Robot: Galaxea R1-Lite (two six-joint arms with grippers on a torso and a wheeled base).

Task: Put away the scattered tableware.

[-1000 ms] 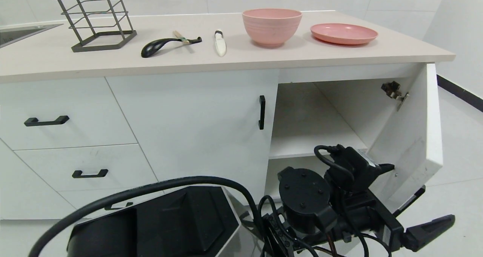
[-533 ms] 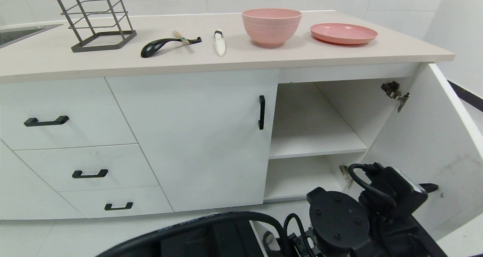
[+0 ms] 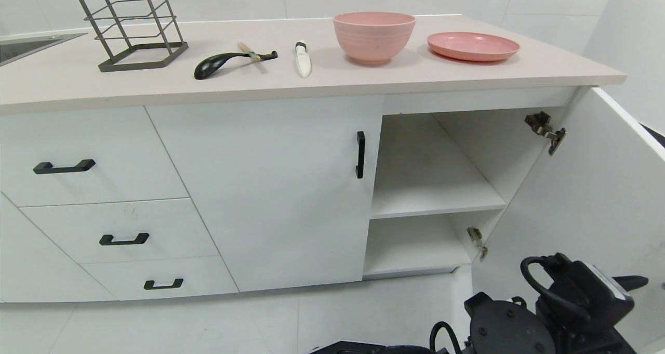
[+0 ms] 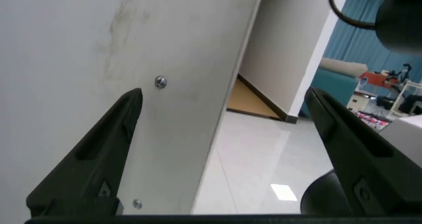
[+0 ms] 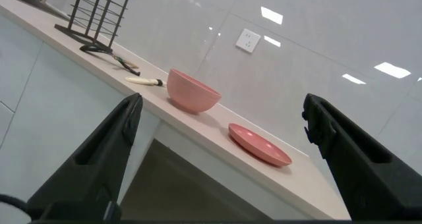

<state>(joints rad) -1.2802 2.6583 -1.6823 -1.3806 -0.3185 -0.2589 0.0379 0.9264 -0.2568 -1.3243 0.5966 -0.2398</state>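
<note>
Head view shows the pink bowl (image 3: 374,36) and pink plate (image 3: 473,46) side by side on the counter (image 3: 156,86), near a black spoon (image 3: 223,62) and what may be a white spoon (image 3: 302,62). Below them the cabinet door (image 3: 587,198) stands open. The left gripper (image 4: 224,95) and right gripper (image 5: 222,100) are both spread wide, holding nothing.
</note>
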